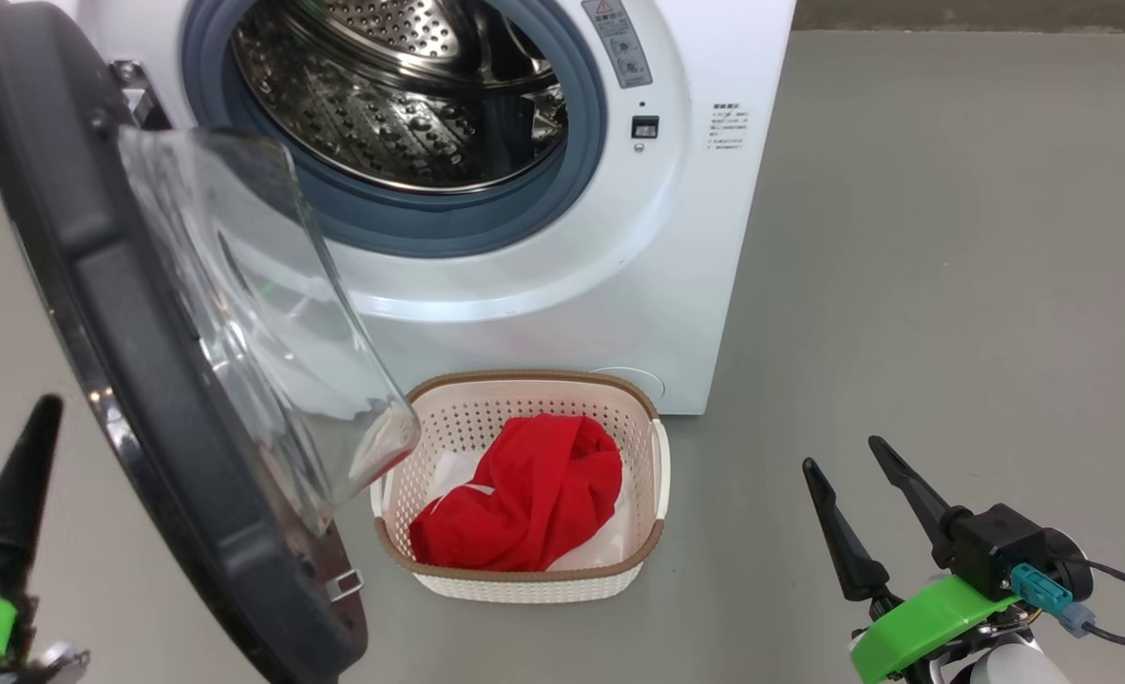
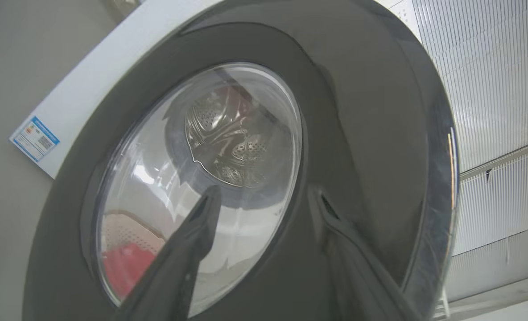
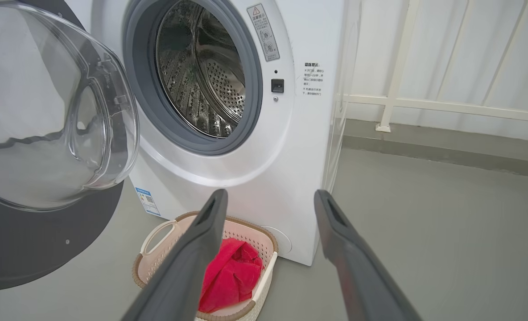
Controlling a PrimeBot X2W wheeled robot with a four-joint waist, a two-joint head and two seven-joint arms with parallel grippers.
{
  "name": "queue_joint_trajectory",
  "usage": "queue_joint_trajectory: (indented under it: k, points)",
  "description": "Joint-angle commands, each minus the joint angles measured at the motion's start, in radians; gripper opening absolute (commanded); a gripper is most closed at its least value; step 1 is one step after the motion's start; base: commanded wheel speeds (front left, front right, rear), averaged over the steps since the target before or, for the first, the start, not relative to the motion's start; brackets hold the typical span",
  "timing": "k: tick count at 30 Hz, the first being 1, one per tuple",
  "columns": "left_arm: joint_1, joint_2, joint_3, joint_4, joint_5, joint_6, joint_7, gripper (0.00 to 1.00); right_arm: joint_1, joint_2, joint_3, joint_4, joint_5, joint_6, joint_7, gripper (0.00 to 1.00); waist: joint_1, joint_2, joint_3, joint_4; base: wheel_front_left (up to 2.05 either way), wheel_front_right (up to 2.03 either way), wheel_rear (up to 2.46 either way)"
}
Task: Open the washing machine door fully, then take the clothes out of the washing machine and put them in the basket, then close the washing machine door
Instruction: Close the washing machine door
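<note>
The washing machine (image 1: pixel 695 237) stands with its door (image 1: pixel 97 285) swung open to the left, the clear glass bowl (image 1: pixel 258 313) bulging toward the basket. Its steel drum (image 1: pixel 401 104) looks empty where it shows. On the floor in front sits the cream basket (image 1: pixel 524 378), holding the red clothes (image 1: pixel 534 494). My left gripper (image 2: pixel 266 198) is open, close behind the door's glossy black outer face (image 2: pixel 357 111); one of its fingers (image 1: pixel 21 484) shows at the lower left. My right gripper (image 1: pixel 848 458) is open and empty, to the right of the basket (image 3: pixel 157 232) and of the clothes (image 3: pixel 230 276).
Grey floor (image 1: pixel 952 285) spreads to the right of the machine. A white railing (image 3: pixel 447 107) runs along the wall behind it. A blue label (image 3: pixel 146 201) is on the machine's lower front. A thin cable (image 1: pixel 1123 594) trails from my right wrist.
</note>
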Motion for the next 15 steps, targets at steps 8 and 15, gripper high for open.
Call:
queue_joint_trajectory:
  k: [8,15]
  points:
    - [0.076,0.081,-0.036,0.035,0.323,-0.203,-0.275,1.0,-0.012,0.003,0.013,-0.029,0.003,0.005,-0.006,1.0,0.0,0.0,0.001,0.019,0.0,0.0,0.0]
    - [0.147,0.156,-0.18,0.102,0.672,-0.236,-0.552,1.0,-0.015,0.001,0.014,-0.03,0.008,0.005,-0.006,1.0,0.0,0.0,-0.001,0.026,0.0,0.0,0.0]
